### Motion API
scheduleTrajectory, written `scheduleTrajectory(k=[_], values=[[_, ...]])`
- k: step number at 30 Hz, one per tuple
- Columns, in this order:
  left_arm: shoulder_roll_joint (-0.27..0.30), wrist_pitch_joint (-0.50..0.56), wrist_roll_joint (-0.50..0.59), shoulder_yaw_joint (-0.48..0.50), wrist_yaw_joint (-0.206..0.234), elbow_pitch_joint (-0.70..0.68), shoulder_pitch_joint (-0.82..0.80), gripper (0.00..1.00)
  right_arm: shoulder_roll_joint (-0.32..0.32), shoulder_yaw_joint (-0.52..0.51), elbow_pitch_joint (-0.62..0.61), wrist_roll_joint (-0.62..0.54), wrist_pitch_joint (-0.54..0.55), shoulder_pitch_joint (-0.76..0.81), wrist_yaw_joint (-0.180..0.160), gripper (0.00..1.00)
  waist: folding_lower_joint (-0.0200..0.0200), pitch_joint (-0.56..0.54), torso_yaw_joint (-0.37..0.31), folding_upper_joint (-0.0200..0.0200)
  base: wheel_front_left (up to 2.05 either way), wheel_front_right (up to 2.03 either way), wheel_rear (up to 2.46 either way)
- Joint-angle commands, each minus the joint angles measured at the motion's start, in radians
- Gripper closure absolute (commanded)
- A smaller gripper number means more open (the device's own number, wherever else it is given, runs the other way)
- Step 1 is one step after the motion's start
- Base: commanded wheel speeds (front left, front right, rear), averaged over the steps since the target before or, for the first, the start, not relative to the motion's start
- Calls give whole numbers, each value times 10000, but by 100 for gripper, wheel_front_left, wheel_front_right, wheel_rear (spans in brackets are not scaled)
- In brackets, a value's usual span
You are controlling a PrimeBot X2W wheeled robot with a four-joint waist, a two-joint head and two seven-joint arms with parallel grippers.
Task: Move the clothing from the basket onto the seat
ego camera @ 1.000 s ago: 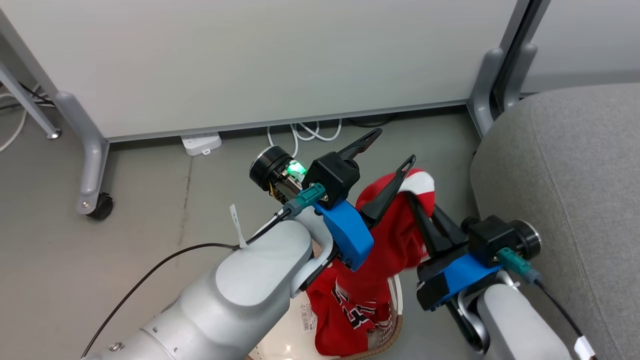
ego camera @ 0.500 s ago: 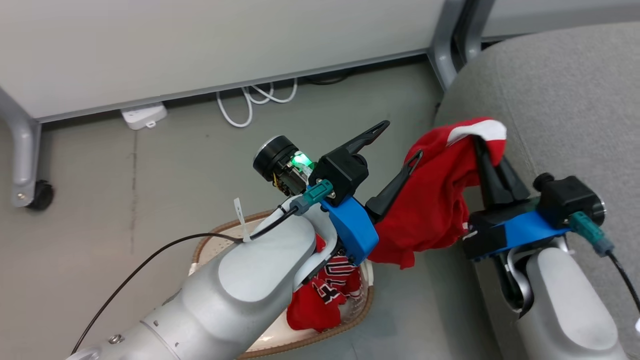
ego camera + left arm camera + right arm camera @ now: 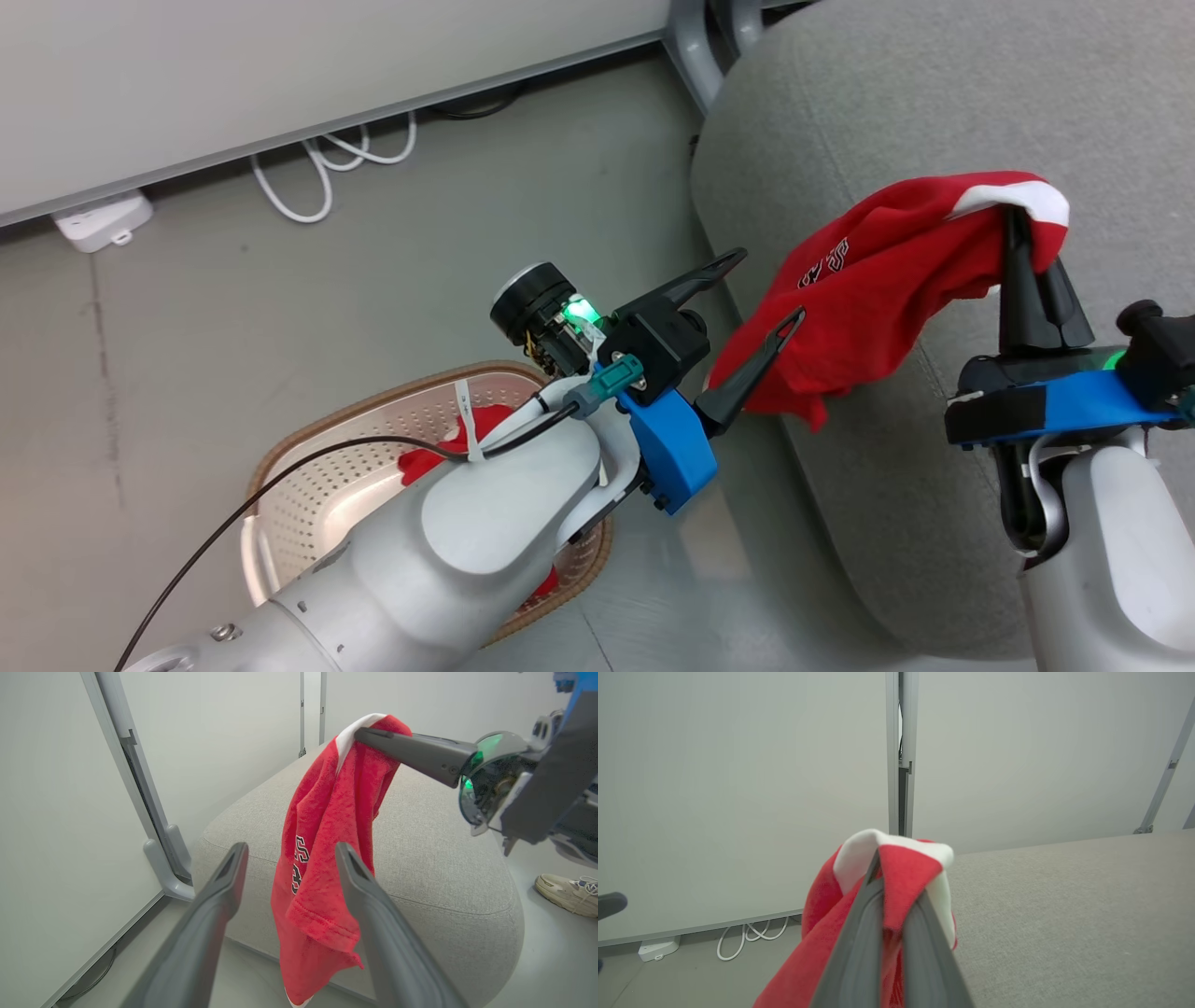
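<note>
Head view: pinching the red garment (image 3: 878, 289) at its white-trimmed end with the right tool (image 3: 1015, 224), fingers pressed together on the cloth. Holding it in the air over the near edge of the grey seat (image 3: 887, 112), lower end drooping toward the floor. Holding the left tool (image 3: 766, 286) spread wide and empty, just beside that drooping end; cannot tell whether touching. Leaving a second red garment (image 3: 439, 457) in the basket (image 3: 373, 397) on the floor, partly hidden behind the left forearm.

Left wrist view: looking between the wide-apart fingers of the left tool (image 3: 290, 849) at the red garment (image 3: 327, 826), black-and-white lettering showing, dangling from the right tool (image 3: 373, 737) in front of the seat (image 3: 444, 858). Seeing a pale shoe (image 3: 567, 893) on the floor at the right.

Right wrist view: clamping a fold of the red garment (image 3: 906, 872) in the right tool (image 3: 889, 886), with the seat (image 3: 1064, 905) lying to the right and white cables (image 3: 752, 938) lying by the partition.
</note>
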Motion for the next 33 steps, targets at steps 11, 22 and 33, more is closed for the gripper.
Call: scheduleTrajectory(k=[11, 22, 33], values=[[8, 101, -34, -424, -103, 120, -21, 0, 201, -846, -302, 53, -2, 510, -3, 100, -1, 461, -991, -1, 0, 0, 0], [-1, 99, -116, -682, -64, 121, 60, 0, 332, -1057, -286, 94, -2, 804, -3, 100, -1, 536, -1191, -1, 0, 0, 0], [-2, 115, -96, -692, 125, 70, -339, 0, -252, -1049, -1059, 278, -3, -452, -3, 100, -1, 1017, -1198, -1, 0, 0, 0]])
